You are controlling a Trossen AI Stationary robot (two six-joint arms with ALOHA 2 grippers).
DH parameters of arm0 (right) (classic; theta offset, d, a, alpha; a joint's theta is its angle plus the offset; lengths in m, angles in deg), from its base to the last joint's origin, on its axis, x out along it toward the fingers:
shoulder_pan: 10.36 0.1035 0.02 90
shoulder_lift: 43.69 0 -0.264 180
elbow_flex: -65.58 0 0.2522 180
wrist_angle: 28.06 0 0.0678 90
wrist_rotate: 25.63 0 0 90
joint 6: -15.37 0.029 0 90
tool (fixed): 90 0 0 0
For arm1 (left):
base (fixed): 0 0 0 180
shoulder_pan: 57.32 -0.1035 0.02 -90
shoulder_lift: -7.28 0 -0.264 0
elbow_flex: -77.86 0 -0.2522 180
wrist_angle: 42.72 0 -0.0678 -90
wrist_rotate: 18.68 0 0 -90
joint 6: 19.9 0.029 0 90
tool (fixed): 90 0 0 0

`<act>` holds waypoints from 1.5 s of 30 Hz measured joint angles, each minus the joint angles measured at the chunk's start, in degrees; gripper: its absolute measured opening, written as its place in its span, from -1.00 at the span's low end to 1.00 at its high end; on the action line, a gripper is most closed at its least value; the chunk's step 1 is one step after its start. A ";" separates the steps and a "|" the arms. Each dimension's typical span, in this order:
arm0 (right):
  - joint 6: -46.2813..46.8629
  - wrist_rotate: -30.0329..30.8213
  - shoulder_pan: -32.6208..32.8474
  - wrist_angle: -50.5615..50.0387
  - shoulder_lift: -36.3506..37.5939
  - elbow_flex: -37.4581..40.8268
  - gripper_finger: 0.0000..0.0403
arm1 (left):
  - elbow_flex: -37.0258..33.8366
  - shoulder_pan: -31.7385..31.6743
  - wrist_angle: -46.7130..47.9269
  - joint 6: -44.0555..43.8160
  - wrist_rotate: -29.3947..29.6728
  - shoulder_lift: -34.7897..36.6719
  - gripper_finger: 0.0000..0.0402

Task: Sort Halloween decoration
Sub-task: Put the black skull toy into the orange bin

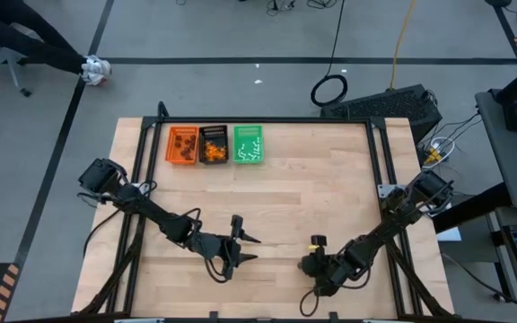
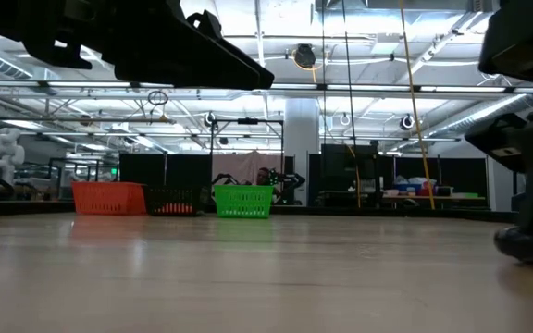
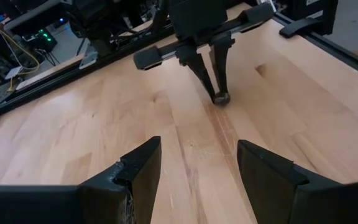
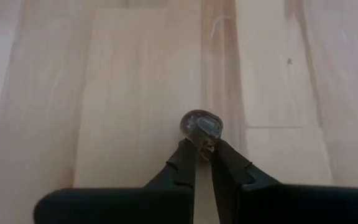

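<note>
Bright overhead light, soft shadows, mild blur.

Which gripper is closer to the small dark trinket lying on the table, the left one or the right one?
Right. The right gripper is shut on the dark trinket at the table surface. The left gripper is open, apart from it, facing it across bare wood.

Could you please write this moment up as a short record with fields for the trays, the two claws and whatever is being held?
table: bare wood
trays: orange tray, black tray, green tray, side by side at the far edge
right claw: down at the table, shut on a small dark trinket
left claw: open, empty, above the table, facing the right claw
loose items elsewhere on the table: none visible
</note>
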 joint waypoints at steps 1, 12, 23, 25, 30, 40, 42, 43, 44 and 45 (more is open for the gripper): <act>0.00 0.02 -0.23 0.14 -0.01 0.00 -0.95 | 0.00 0.00 0.06 0.00 0.00 0.00 0.03; -3.45 2.99 -3.20 4.99 -0.22 0.09 -0.95 | 0.00 0.22 0.11 -1.49 -0.28 0.00 0.03; -11.81 -3.31 -8.46 20.28 -0.09 0.04 -0.95 | 0.50 3.80 -5.87 17.82 0.33 -1.92 0.03; -12.49 -5.77 -9.62 23.64 -0.09 0.04 -0.95 | 1.94 4.21 -5.77 22.77 0.24 -2.92 0.03; -13.35 -11.64 -12.03 29.81 -0.04 0.02 -0.95 | 4.89 3.50 -5.26 28.98 0.22 -6.08 0.03; -13.39 -16.35 -13.69 34.05 0.00 -0.20 -0.95 | 6.86 1.57 -0.63 30.63 -5.66 -7.19 0.03; -13.38 -16.38 -13.74 34.71 0.00 -0.20 -0.95 | 6.86 1.38 -0.66 31.61 -6.93 -7.17 0.03; -13.38 -16.55 -13.77 34.92 0.00 -0.20 -0.95 | 6.86 1.25 -0.69 32.11 -7.27 -7.24 0.03; -13.38 -17.29 -13.93 35.42 0.00 -0.20 -0.95 | 6.86 1.17 -0.98 32.97 -7.26 -7.38 0.03; -13.24 -18.21 -14.09 36.01 0.00 -0.20 -0.95 | 6.86 1.14 -1.18 34.34 -7.26 -7.45 0.03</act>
